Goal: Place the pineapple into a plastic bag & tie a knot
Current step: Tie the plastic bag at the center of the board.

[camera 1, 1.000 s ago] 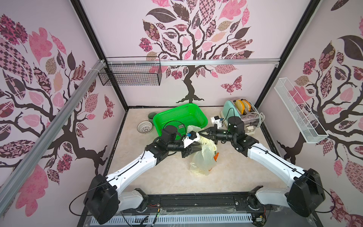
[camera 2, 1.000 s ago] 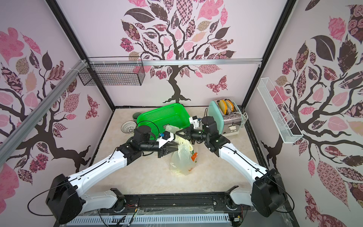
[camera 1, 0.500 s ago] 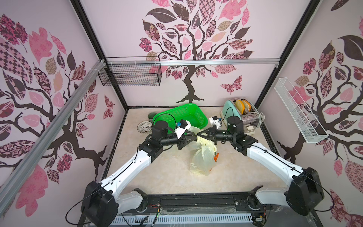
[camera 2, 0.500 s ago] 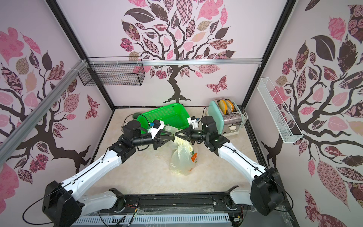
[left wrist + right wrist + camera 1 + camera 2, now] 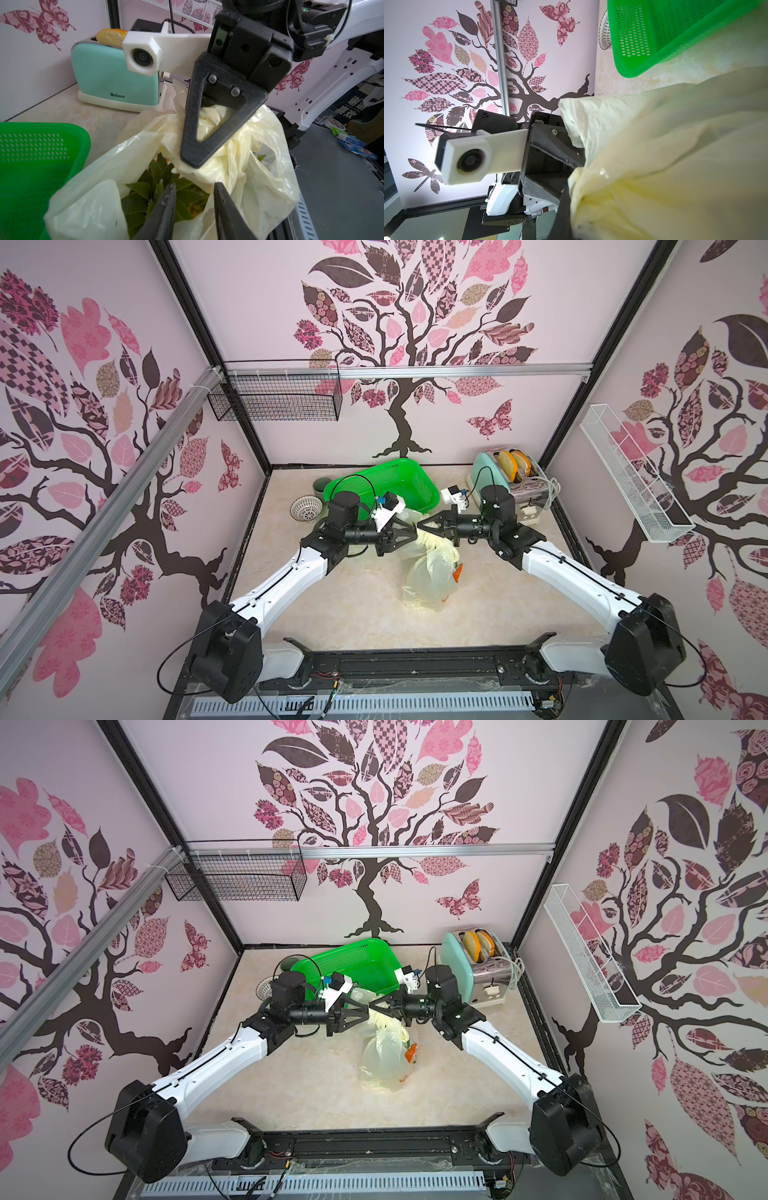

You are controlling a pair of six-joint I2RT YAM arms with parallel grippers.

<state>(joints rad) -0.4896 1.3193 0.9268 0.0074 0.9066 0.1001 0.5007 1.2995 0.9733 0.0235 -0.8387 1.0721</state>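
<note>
Right claw [image 5: 190,160] is clamped on the bunched top of the plastic bag [image 5: 432,572], mid-table. My left claw [image 5: 195,184] stands narrowly parted, holding nothing, facing the pineapple [image 5: 145,187] leaves inside.

The plastic bag [image 5: 255,149] is thin crinkled film (faintly glossy); the basket [image 5: 31,166], perforated plastic.

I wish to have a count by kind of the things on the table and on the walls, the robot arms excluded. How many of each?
plastic bag: 1
pineapple, inside the bag: 1
green basket: 1
toaster: 1
bread slices in the toaster: 2
white strainer: 1
dark green cup, partly hidden: 1
wire baskets on the walls: 2
total: 10
</note>
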